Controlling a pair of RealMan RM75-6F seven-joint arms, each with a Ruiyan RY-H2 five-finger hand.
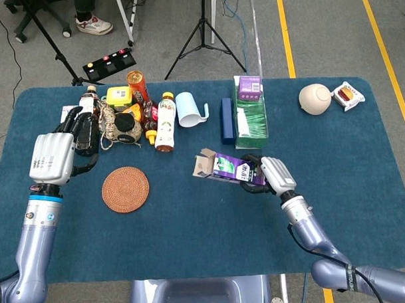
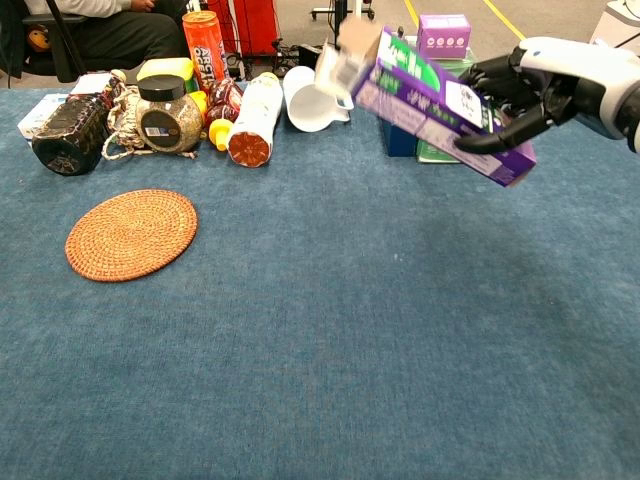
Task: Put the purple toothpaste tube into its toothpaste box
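My right hand [image 1: 273, 174] grips the far end of the purple toothpaste box [image 1: 231, 168] and holds it off the table near the middle. In the chest view the toothpaste box [image 2: 430, 100] is tilted, its open flapped end raised to the upper left, with the right hand [image 2: 545, 85] wrapped around its lower right end. I see no toothpaste tube outside the box; what lies inside is hidden. My left hand [image 1: 53, 157] hovers over the table's left side, fingers apart and holding nothing, close to a dark bottle [image 1: 86, 129]. It does not show in the chest view.
A round cork coaster [image 1: 125, 189] lies left of centre. Bottles, jars and a can [image 1: 137, 84] crowd the back left. A white mug [image 1: 190, 110], a blue box [image 1: 227, 121] and a green box stack [image 1: 250, 120] stand behind the toothpaste box. A beige bowl [image 1: 315, 99] sits back right.
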